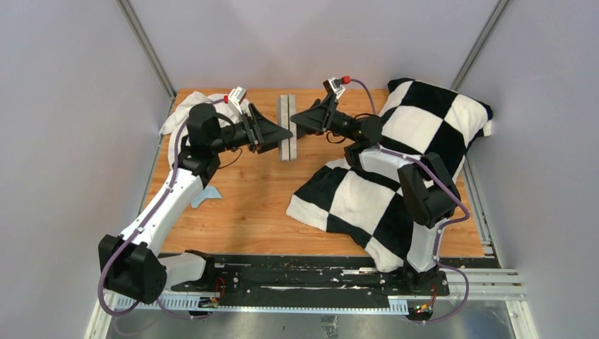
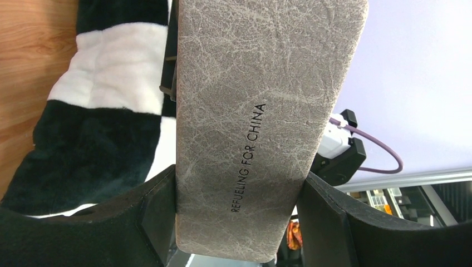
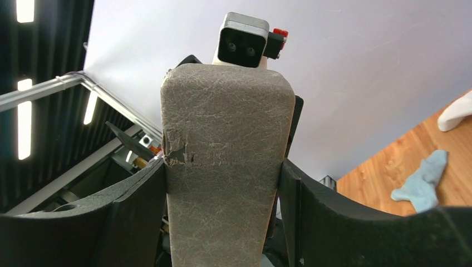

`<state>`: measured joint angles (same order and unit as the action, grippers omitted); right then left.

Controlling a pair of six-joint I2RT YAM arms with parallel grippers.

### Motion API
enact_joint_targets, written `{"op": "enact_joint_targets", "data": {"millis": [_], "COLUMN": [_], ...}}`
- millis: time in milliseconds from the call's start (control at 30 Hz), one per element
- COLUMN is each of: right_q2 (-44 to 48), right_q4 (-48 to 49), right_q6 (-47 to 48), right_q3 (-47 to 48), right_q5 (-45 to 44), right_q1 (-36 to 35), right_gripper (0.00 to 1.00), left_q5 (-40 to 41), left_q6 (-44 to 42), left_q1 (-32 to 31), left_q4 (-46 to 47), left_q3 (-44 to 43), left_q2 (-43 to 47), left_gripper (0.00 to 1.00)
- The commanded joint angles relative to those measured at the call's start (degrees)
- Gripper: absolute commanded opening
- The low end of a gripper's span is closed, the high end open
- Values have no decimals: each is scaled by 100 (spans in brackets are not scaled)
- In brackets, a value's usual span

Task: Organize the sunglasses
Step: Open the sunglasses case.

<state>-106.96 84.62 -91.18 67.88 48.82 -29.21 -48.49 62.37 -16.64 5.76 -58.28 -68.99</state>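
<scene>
A: What is shown from above?

B: A grey case [image 1: 287, 152] is pinched from opposite sides. The left jaws, on the left arm [image 1: 169, 198], are pressed to one face and the right jaws, on the right arm [image 1: 424, 191], to the other. A chequered blanket [image 1: 395, 176] is spread behind and below the right jaws. A white cloth [image 1: 184, 113] is bunched behind the left jaws, and a light blue cloth [image 1: 205, 195] lies nearer the robot's base on the wooden surface [image 1: 247, 198].

A: And from the left wrist?

B: The grey case [image 2: 250, 83] is clamped between the left jaws, touched by both inner faces. "REFUELING FOR CHINA" is printed along it. The chequered blanket [image 2: 111, 83] is seen beyond the jaws.

A: From the right wrist?

B: The grey case [image 3: 228, 128] is gripped between the right jaws, with a scuffed patch just above one of them. The light blue cloth [image 3: 423, 181] is seen well beyond the jaws on the wooden surface [image 3: 462, 167].

A: Where are the sunglasses?

B: It cannot be told. Only the case's outer skin is shown in each view.
</scene>
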Motion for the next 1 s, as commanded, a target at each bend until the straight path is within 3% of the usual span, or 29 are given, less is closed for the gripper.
{"op": "enact_joint_targets", "data": {"millis": [0,267,800,967], "right_q2": [-262,-394,-621,-577], "right_q4": [677,678,679,679], "right_q6": [-498,-545,-498,-428], "right_q3": [50,-12,-35,-67], "right_q5": [79,195,344,452], "right_q1": [-82,-80,-84,-84], "right_gripper": [29,25,28,28], "left_q5": [-221,-250,330,460], "left_q6": [311,382,2969,3200], "left_q1": [-48,-41,301,326], "left_q4": [893,1751,4782,5064], "left_q3": [-235,-464,-153,-43], "left_q2": [417,888,569,488], "left_gripper": [0,0,0,0]}}
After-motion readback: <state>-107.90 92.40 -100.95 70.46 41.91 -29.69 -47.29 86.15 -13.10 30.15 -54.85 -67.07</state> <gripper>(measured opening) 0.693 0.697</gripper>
